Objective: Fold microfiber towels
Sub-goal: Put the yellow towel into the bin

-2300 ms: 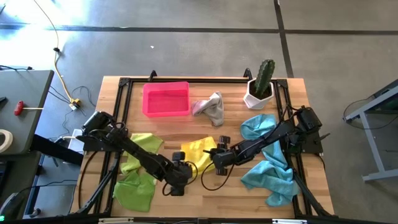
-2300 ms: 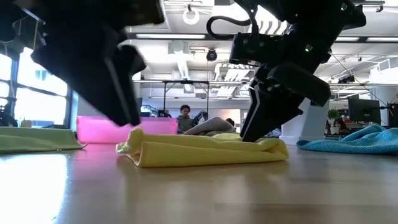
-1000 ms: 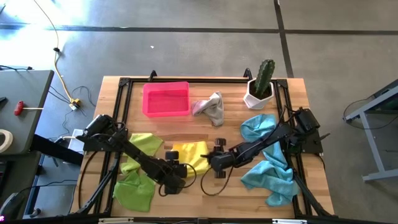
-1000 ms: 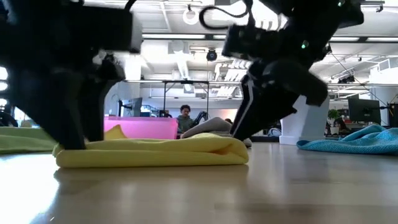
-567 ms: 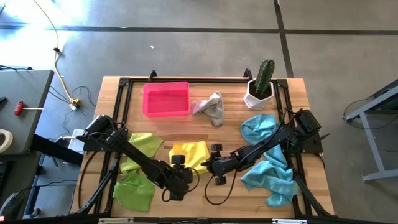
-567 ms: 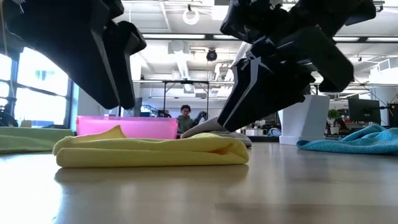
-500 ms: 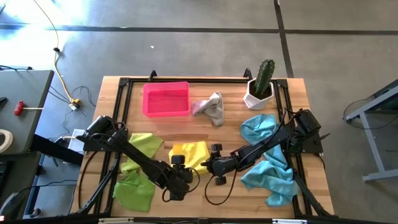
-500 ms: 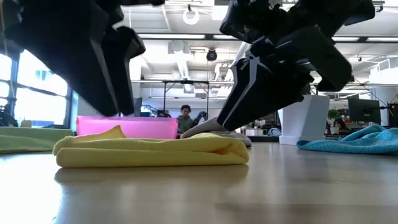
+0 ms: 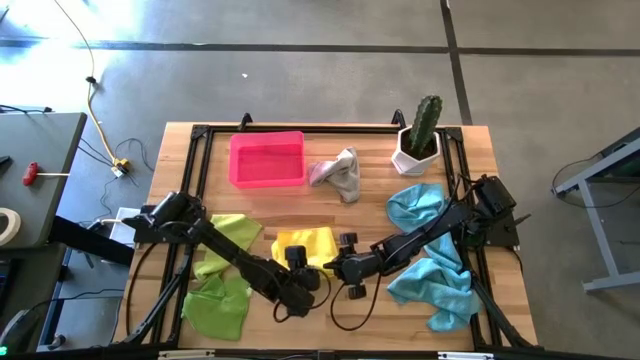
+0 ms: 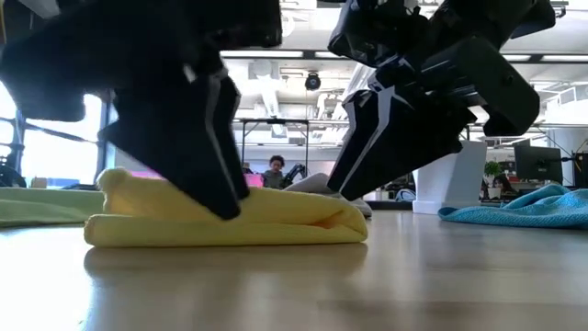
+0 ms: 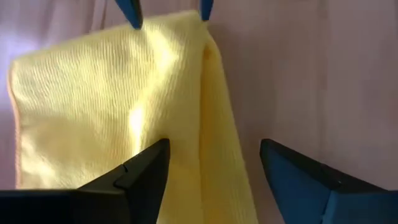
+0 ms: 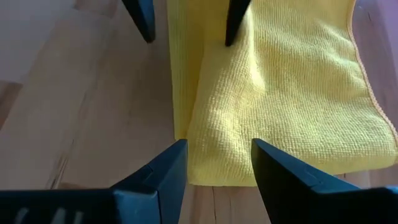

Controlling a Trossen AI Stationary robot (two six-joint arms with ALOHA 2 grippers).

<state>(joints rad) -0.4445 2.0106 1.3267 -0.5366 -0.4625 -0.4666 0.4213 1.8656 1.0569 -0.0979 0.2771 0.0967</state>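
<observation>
A yellow towel (image 9: 310,243) lies folded on the table's near middle. Both grippers face each other along its near folded edge (image 11: 208,106). My left gripper (image 9: 300,272) is open and low. One finger (image 11: 140,177) is over the cloth and the other (image 11: 305,180) is over bare wood beside the fold. My right gripper (image 9: 334,265) is open over the towel's right corner (image 12: 217,158). Lime (image 9: 235,235), green (image 9: 218,305), two light blue (image 9: 415,205) (image 9: 435,285) and grey (image 9: 338,172) towels lie loose around them. My left gripper comes slanting down from the table's left, and its finger (image 10: 220,188) crosses the front of the yellow towel in the low view. I cannot tell whether it touches the cloth. My right gripper has its fingertips (image 10: 344,188) just at the towel's right end, and I cannot tell if they touch.
A pink tray (image 9: 266,158) stands at the far left-centre. A potted cactus (image 9: 418,140) stands at the far right. A black frame (image 9: 200,135) rims the table. Bare wood (image 9: 330,320) shows between the yellow towel and the near edge.
My left gripper has come up off the yellow towel's left end. It has gone toward the table's right along the towel's near edge and dipped down again in front of it. The towel's left end now stands higher. My right gripper has tipped over the right end.
</observation>
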